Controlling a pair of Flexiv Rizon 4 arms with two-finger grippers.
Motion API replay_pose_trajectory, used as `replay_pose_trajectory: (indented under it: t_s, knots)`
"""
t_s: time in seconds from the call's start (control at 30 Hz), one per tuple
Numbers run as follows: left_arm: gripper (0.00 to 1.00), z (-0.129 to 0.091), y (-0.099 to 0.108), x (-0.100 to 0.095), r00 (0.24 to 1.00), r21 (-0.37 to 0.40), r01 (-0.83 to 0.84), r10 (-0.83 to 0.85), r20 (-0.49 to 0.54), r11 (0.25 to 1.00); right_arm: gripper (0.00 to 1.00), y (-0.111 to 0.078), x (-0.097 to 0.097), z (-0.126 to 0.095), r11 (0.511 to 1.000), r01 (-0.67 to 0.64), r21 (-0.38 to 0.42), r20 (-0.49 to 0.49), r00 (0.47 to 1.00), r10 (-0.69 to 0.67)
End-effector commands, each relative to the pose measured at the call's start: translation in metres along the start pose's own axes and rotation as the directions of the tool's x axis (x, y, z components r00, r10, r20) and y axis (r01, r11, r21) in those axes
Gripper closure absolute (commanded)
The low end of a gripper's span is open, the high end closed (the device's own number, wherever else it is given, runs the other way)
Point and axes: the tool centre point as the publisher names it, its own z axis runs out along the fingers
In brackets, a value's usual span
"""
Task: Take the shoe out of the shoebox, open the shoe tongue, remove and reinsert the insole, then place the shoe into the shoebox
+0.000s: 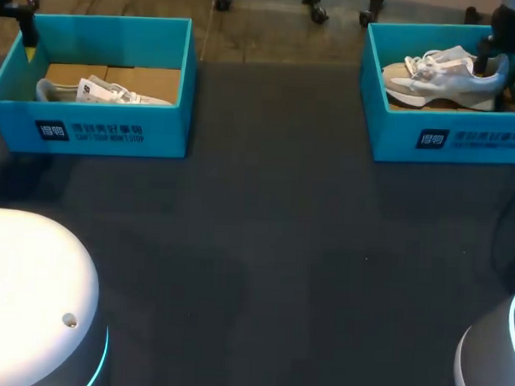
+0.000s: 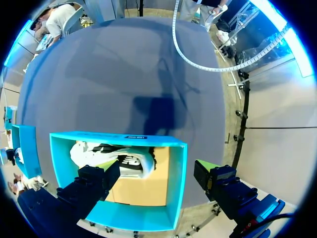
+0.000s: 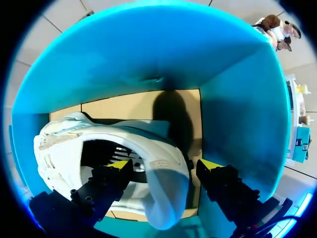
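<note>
A grey and white shoe [image 1: 442, 77] lies in the teal shoebox [image 1: 448, 141] at the back right. My right gripper [image 1: 494, 54] is down inside that box at the shoe's heel. In the right wrist view the gripper [image 3: 164, 164] stands open, one finger inside the shoe's [image 3: 74, 144] opening and the other outside the heel, with a gap on that side. My left gripper [image 1: 28, 42] hangs over the far left corner of the other teal shoebox [image 1: 106, 131], which holds a second white shoe [image 1: 99, 92]. This gripper [image 2: 158, 165] is wide open, above the shoe [image 2: 99, 153].
The dark table [image 1: 264, 245] stretches between and in front of the two boxes. White rounded robot bases sit at the front left [image 1: 31, 294] and front right [image 1: 490, 357]. The right box's walls [image 3: 237, 109] close in around my right gripper.
</note>
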Motion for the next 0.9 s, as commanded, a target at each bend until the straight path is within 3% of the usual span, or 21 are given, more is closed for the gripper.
replay_pose_trajectory:
  t_s: [0.03, 0.13, 0.2, 0.27, 0.43, 0.57, 0.9]
  knots:
    - [0.00, 0.000, 0.000, 0.001, 1.000, 0.000, -0.001, 0.001, -0.002, 1.000, 0.18, 0.011, -0.001, 0.009, 0.994, -0.007, 0.107, -0.015, 1.000, 0.008]
    - [0.00, 0.000, 0.000, 0.001, 1.000, 0.000, -0.001, 0.001, -0.002, 1.000, 0.19, 0.010, -0.001, 0.010, 0.994, -0.009, 0.110, -0.017, 1.000, 0.011]
    - [0.00, 0.000, 0.000, 0.001, 1.000, 0.000, -0.001, 0.001, -0.002, 1.000, 0.25, 0.010, -0.001, 0.011, 0.994, -0.009, 0.113, -0.020, 1.000, 0.011]
    - [0.00, 0.000, 0.000, 0.001, 1.000, 0.000, -0.001, 0.001, -0.002, 1.000, 0.45, 0.010, 0.000, 0.012, 0.993, -0.008, 0.116, -0.022, 1.000, 0.011]
    - [0.00, 0.000, 0.000, 0.001, 1.000, 0.000, -0.001, 0.001, -0.002, 1.000, 0.66, 0.010, 0.003, 0.015, 0.992, -0.007, 0.125, -0.024, 1.000, 0.010]
    - [0.00, 0.000, 0.000, 0.001, 1.000, 0.000, -0.001, 0.001, -0.002, 1.000, 0.99, 0.009, 0.005, 0.013, 0.992, -0.021, 0.127, -0.004, 1.000, 0.022]
    - [0.00, 0.000, 0.000, 0.001, 1.000, 0.000, -0.001, 0.001, -0.002, 1.000, 1.00, 0.007, 0.000, -0.013, 0.992, -0.065, 0.106, 0.036, 0.997, 0.062]
